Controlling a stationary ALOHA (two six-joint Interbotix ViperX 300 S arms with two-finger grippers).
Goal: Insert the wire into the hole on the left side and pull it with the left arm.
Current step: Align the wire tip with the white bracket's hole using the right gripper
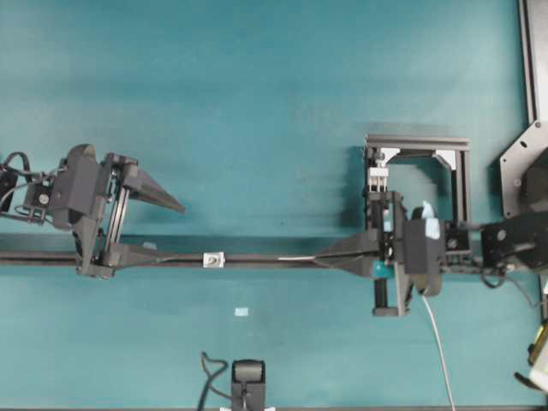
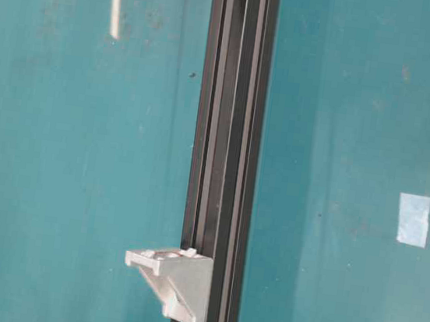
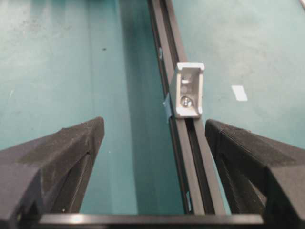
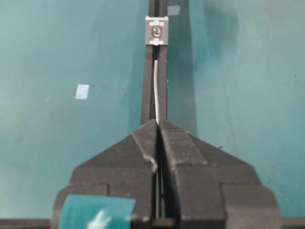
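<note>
Now the right gripper (image 4: 157, 125), clamped on the wire (image 4: 157, 90), should feed its tip straight along the rail (image 4: 162, 86) into the hole (image 4: 157, 31); the left gripper (image 3: 152, 131) waits wide apart, empty.

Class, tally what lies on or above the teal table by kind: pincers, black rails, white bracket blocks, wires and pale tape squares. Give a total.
Pincers: 2, left pincer and right pincer
Black rail: 1
White bracket block: 1
Wire: 1
Pale tape squares: 2
Total: 7
</note>
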